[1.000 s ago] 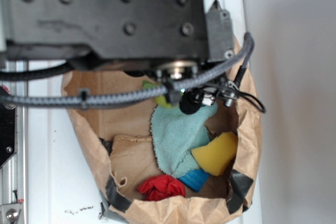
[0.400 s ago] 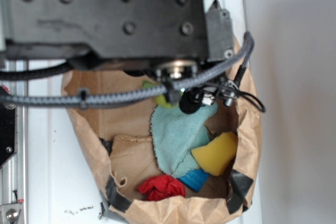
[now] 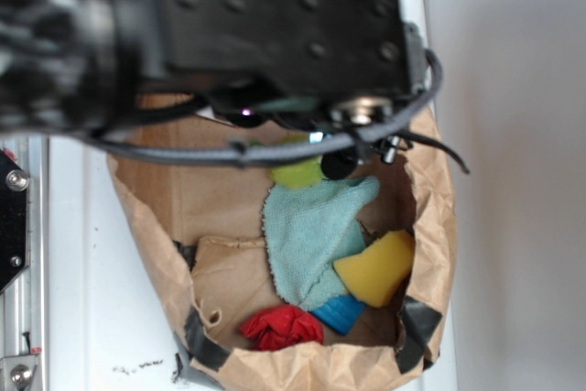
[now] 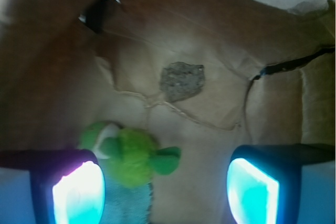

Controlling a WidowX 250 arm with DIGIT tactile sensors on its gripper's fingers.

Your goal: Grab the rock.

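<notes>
— Where does the rock (image 4: 181,80) sit for you?

— In the wrist view, on the floor of the paper bag (image 3: 156,254), ahead of the gripper (image 4: 165,192), between the lines of its two spread fingers (image 4: 79,192) and apart from both.

— And the plush toy (image 4: 131,156)?

— Nearer you than the rock, just beside the left finger, lying partly on the cloth (image 3: 307,240).

— The rest?

— From outside, you see the sponge wedge (image 3: 377,267) right of the cloth, and the cloth bundle (image 3: 282,327) by the bag's near rim.
</notes>
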